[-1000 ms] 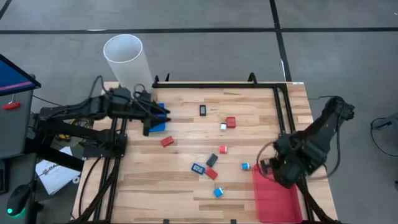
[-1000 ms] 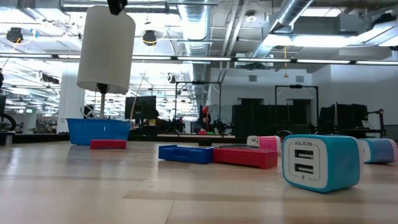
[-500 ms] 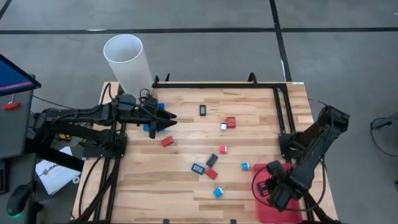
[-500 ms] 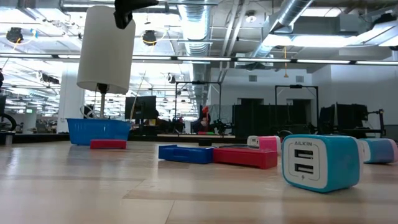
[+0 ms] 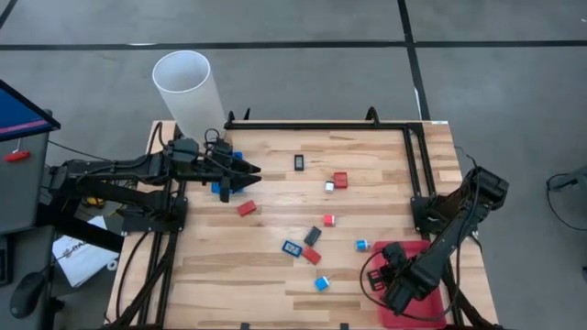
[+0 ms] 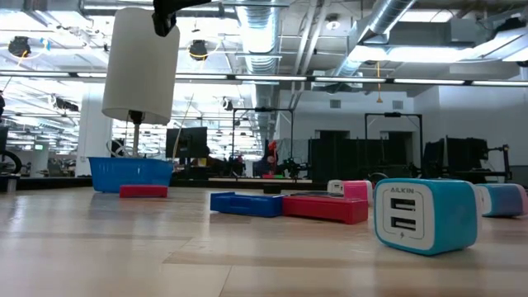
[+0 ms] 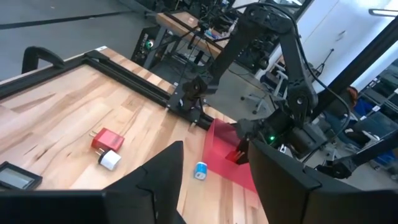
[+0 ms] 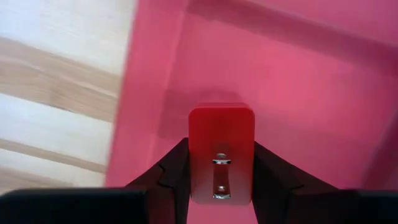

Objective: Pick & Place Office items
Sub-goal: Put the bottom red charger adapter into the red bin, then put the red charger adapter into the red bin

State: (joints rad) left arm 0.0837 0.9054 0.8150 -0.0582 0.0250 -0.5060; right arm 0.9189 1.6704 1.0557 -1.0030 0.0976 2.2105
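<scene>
Right gripper (image 5: 394, 295) sits low over the red tray (image 5: 424, 312) at the table's near right corner in the high view, deeper over the tray than half a second back, when it was already well over it. Left gripper (image 5: 246, 174) hovers beside the blue bin (image 5: 237, 158), barely shifted since then. Scattered across the wood: a red block (image 5: 246, 209), a black piece (image 5: 300, 162), another red piece (image 5: 340, 180), a light blue charger (image 5: 322, 283).

Low view now: that light blue charger (image 6: 426, 215) stands close up at right, a flat red piece (image 6: 325, 207) and a blue piece (image 6: 246, 203) behind it, the bin (image 6: 130, 173) far left. Nothing on the table has moved.

Left wrist view: its fingers (image 7: 163, 180) stand apart with nothing between them, looking across at the red tray (image 7: 219, 149) and the other arm.

Right wrist view: the jaws are clamped on a small red office item (image 8: 221, 149), held right above the tray floor (image 8: 311, 93).
</scene>
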